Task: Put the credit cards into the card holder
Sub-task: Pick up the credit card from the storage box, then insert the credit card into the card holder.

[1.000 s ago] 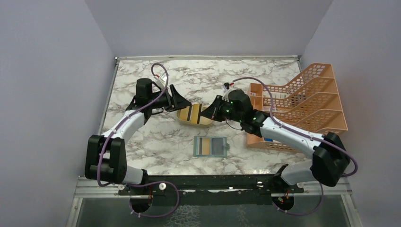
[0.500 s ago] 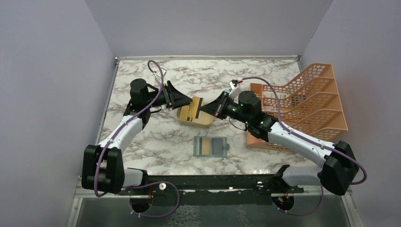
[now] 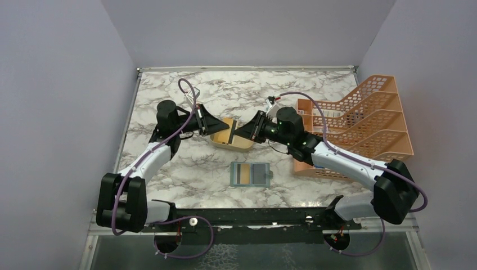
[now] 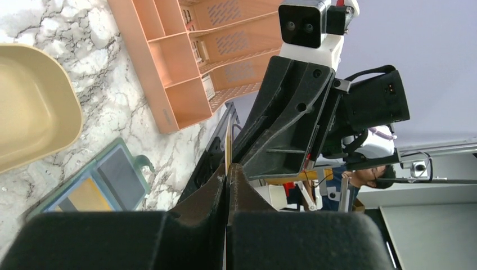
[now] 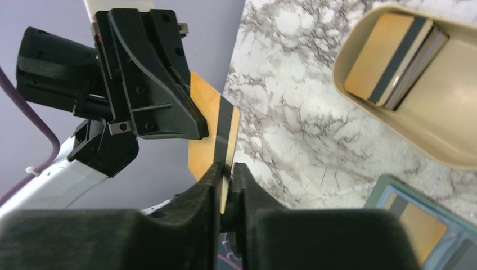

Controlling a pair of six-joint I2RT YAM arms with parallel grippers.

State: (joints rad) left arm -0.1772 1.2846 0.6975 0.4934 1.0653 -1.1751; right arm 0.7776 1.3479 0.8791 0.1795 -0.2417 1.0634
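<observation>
A tan credit card (image 3: 232,131) with a black stripe is held upright above the tan dish (image 3: 241,146), between both grippers. My left gripper (image 3: 225,129) is shut on one edge; in the left wrist view the card's thin edge (image 4: 227,152) sticks up from the closed jaws (image 4: 229,171). My right gripper (image 3: 239,133) pinches the opposite edge of the card (image 5: 214,129), its jaws (image 5: 225,169) nearly closed with a hairline gap at one pad. More credit cards (image 5: 394,56) lie in the dish. The card holder (image 3: 251,174) lies open and flat nearer the arms, with a tan card in its left pocket.
An orange mesh file rack (image 3: 360,124) stands at the right, close to the right arm. Purple walls close in the marble table on three sides. The dish sits directly under the two grippers.
My left gripper, open around the card before, has shut on it. Both grippers have risen slightly over the dish. The right jaws have loosened a trace.
</observation>
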